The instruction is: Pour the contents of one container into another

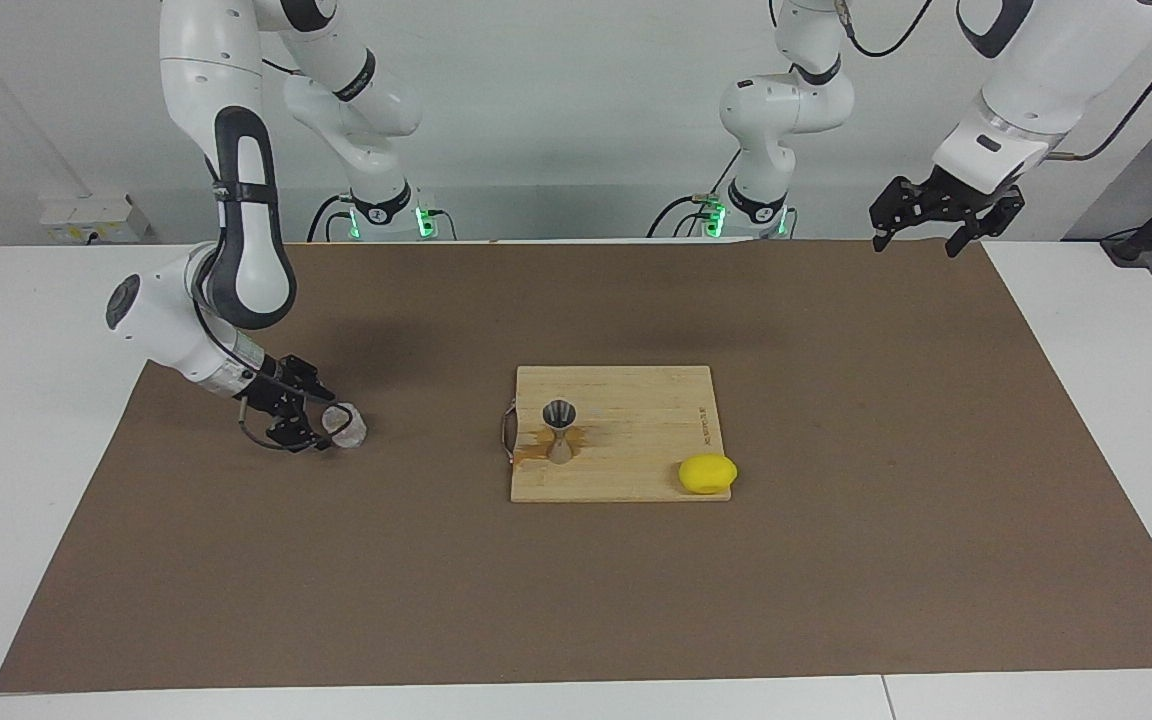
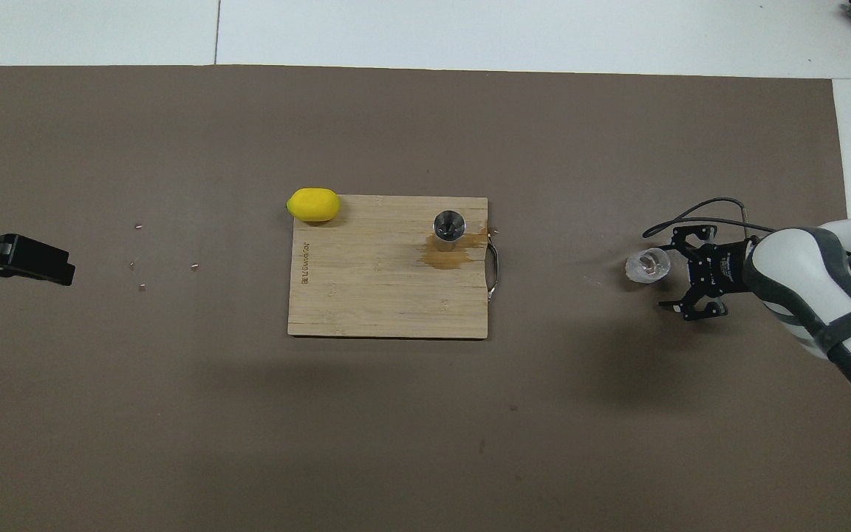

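My right end effector (image 1: 311, 425) sat low over the brown mat (image 1: 836, 560) toward my right arm's end of the bench (image 1: 26, 480), its fingers spread wide and gripping nothing. The small clear glass (image 1: 347, 426) rested on the mat just beside those open fingertips; in the overhead view the glass's edge met one fingertip of the right end effector (image 2: 680, 270), and I could not tell whether it stood fully upright or leaned a little. The metal jigger (image 1: 560, 430) stood upright on the wooden cutting board (image 1: 636, 400) in the middle of the mat, near the board's edge that carries a metal handle (image 1: 508, 432), toward my right arm's end. A brownish wet stain (image 2: 446, 255) spread over the wood around the jigger's (image 2: 449, 224) foot and reached the board's (image 2: 366, 295) edge. A lemon (image 1: 707, 473) lay at the board's corner farther from me, toward my left arm's end, partly overhanging the mat; the overhead view showed the lemon (image 2: 313, 205) well apart from the jigger. My left end effector (image 1: 944, 212) waited in the air, fingers wide apart and empty, over the mat's edge on my left arm's side. A few tiny specks (image 2: 141, 266) dotted the mat (image 2: 396, 428) near my left end effector (image 2: 26, 260) in the overhead view.
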Robot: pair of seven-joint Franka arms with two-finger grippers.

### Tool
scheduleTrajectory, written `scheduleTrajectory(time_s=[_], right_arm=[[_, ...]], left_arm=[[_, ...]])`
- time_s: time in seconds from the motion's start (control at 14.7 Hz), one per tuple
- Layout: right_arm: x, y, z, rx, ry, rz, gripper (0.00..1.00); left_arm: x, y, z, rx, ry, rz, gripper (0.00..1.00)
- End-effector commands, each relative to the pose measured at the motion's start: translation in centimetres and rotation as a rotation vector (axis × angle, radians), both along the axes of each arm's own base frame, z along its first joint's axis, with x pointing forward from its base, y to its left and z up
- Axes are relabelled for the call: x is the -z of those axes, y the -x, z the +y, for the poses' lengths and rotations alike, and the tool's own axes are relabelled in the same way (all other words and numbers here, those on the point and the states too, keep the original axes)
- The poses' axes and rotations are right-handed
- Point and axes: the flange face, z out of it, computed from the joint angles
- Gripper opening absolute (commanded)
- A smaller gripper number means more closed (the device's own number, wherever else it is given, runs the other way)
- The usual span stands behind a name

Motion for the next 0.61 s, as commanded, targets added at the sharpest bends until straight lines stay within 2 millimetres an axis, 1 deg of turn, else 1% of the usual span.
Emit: scheduleTrajectory(time_s=[0.0,0.07,0.14,0.27,0.34,0.41,0.48,0.54], right_arm=[[-1.5,1.1,-0.8,-0.242,0.087,-0.049,0.99],[-1.7,1.1,-0.8,-0.345,0.105,-0.063,0.99],[-2.4,1.1,-0.7,-0.457,0.120,-0.094,0.99],[-3.4,0.9,-0.2,-0.651,0.147,-0.149,0.99],[-4.2,0.8,-0.1,-0.749,0.170,-0.171,0.99],[-4.4,0.9,0.2,-0.868,0.195,-0.173,0.99],[-5.0,0.6,1.0,-0.956,0.226,-0.176,0.99],[-5.8,0.5,1.5,-0.987,0.248,-0.181,0.99]], left_arm=[[-0.1,0.5,0.2,-0.004,-0.016,0.003,1.00],[-0.1,0.5,0.2,-0.004,-0.016,0.003,1.00],[0.0,0.5,0.2,-0.004,-0.016,0.003,1.00],[-0.4,-0.3,-0.2,0.001,-0.012,-0.058,1.00],[-0.5,-0.5,-0.4,0.007,-0.010,-0.072,1.00],[-0.4,-0.7,-0.4,0.007,-0.010,-0.076,1.00],[-0.4,-0.6,-0.5,0.007,-0.010,-0.076,1.00],[-0.5,-0.6,-0.5,0.007,-0.010,-0.076,1.00]])
